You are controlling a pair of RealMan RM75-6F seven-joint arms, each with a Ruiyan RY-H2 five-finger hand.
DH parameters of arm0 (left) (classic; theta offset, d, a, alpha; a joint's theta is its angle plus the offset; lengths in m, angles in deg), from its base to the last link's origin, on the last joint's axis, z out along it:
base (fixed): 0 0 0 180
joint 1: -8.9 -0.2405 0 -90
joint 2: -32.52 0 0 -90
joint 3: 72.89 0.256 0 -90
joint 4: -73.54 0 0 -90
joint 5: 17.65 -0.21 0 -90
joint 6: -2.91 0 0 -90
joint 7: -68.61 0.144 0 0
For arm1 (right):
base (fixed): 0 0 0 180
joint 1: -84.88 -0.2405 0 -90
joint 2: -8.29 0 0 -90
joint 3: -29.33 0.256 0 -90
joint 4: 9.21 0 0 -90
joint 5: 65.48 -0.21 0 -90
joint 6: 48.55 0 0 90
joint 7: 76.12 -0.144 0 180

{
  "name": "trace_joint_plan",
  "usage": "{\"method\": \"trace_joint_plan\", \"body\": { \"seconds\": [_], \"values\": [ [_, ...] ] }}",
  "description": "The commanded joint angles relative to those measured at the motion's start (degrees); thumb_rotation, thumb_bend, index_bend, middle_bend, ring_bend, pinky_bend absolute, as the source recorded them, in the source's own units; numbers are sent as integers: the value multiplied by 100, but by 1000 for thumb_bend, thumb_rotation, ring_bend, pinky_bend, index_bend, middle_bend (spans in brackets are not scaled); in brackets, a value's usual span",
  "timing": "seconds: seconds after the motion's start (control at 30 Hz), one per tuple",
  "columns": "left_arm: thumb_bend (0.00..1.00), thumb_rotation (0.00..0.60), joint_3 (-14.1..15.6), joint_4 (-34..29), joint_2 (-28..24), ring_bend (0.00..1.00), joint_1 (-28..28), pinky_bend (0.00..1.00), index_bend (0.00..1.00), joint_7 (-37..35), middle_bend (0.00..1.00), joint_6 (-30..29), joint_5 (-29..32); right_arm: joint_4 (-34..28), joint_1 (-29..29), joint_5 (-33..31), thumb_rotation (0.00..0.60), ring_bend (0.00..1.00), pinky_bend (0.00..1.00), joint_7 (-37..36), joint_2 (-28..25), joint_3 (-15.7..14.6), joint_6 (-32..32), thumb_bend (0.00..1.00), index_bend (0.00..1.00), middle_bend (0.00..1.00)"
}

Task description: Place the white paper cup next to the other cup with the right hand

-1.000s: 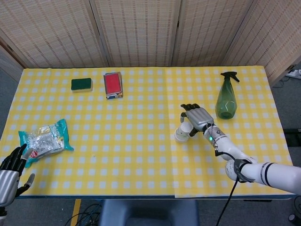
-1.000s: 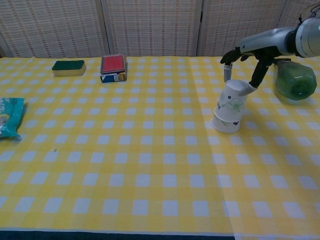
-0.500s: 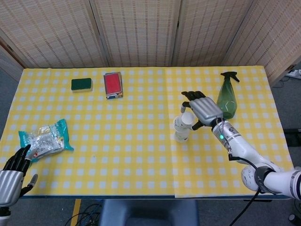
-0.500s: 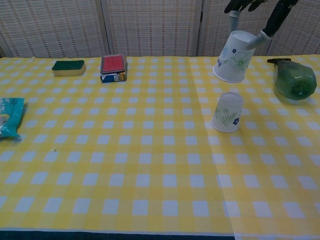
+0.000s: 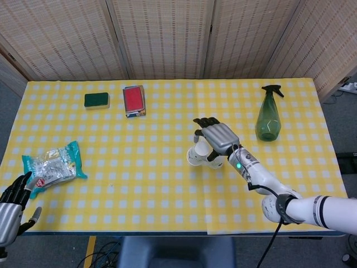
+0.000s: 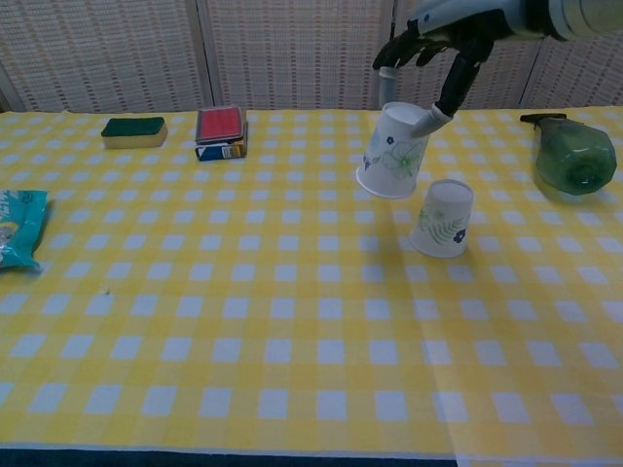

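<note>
The right hand (image 6: 440, 39) grips the white paper cup (image 6: 392, 152) in the air — next, lower it beside the other cup (image 6: 443, 219).

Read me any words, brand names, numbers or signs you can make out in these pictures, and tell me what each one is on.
Nothing here can be read as text.
Snack packet: printed markings, too blurred to read.
Red box: print on its front edge, too small to read.
Held paper cup and standing cup: leaf and flower patterns only, no lettering visible.
Spray bottle and sponge: no label visible.
</note>
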Motion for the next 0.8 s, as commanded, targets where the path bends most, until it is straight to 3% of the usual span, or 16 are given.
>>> {"method": "trace_joint_plan", "body": {
  "seconds": [0.03,0.43,0.8],
  "values": [
    [382,600,16,6,-37,49,-24,203,0,-75,0,-57,-40,502,-196,-274,600,0,0,214,574,-160,16,263,437,27],
    [382,600,12,41,-117,49,-85,203,0,-292,0,-186,-56,1342,-417,-658,600,0,0,483,1425,-337,77,265,437,27],
    [381,600,-1,76,-147,49,-84,203,0,-401,0,-172,-31,1761,-587,-947,600,0,0,756,1817,-502,138,266,437,27]
  ]
}}
